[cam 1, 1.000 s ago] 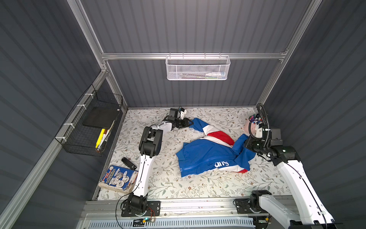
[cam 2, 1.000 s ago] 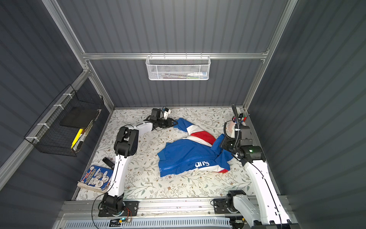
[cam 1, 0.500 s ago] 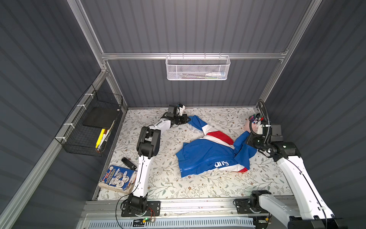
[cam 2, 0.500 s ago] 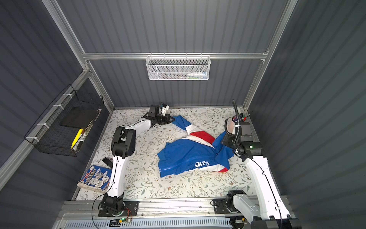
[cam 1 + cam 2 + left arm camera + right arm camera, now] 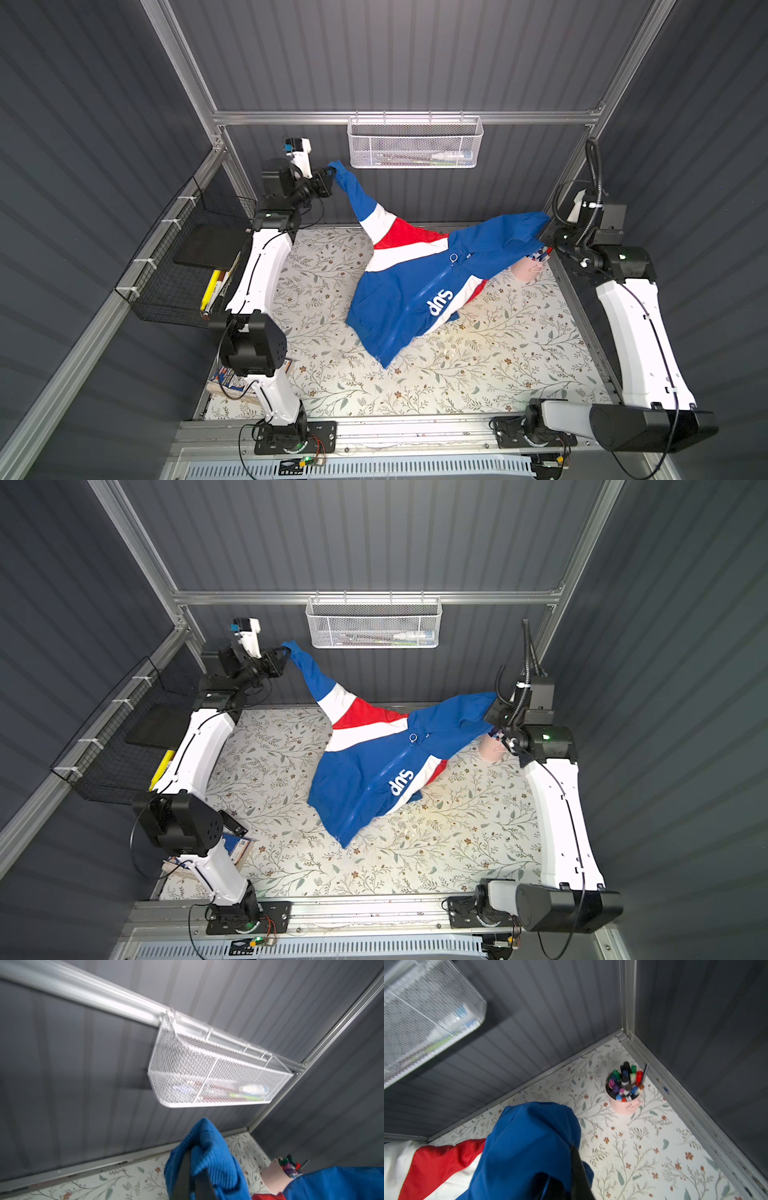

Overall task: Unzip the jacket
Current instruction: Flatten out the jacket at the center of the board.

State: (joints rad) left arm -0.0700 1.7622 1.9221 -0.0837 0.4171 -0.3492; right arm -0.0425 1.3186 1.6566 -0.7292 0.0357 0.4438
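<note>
Both arms hold the small royal-blue hooded jacket with red and white diagonal bands (image 5: pixel 407 299) strung up in the air, slanting from right beside the white wire-mesh basket hung on the back rail (image 5: pixel 415 143) to well below it. The left gripper (image 5: pixel 328 176) sits just off the basket's end on the left arm's side, clamped tight on the blue ribbed cuff (image 5: pixel 204 1147). The right gripper (image 5: pixel 546 232) is well apart from the basket, lower and out toward the right arm's corner, pinched shut on the blue hood fabric (image 5: pixel 529 1136). The zip looks closed all the way up, and the little metal ring pull (image 5: pixel 454 258) faces up, well below the basket.

To do this bit well, the arms should probably lower it evenly, front side up and no twist, so it lands flat with the pull exposed.

Underneath is a cream floral tablecloth (image 5: pixel 457 374); can't tell if the hem tip touches it. The room's a dark grey ribbed-panel booth with aluminium framing, and a pink cup of markers (image 5: pixel 625 1103) stands in the corner far below the basket
</note>
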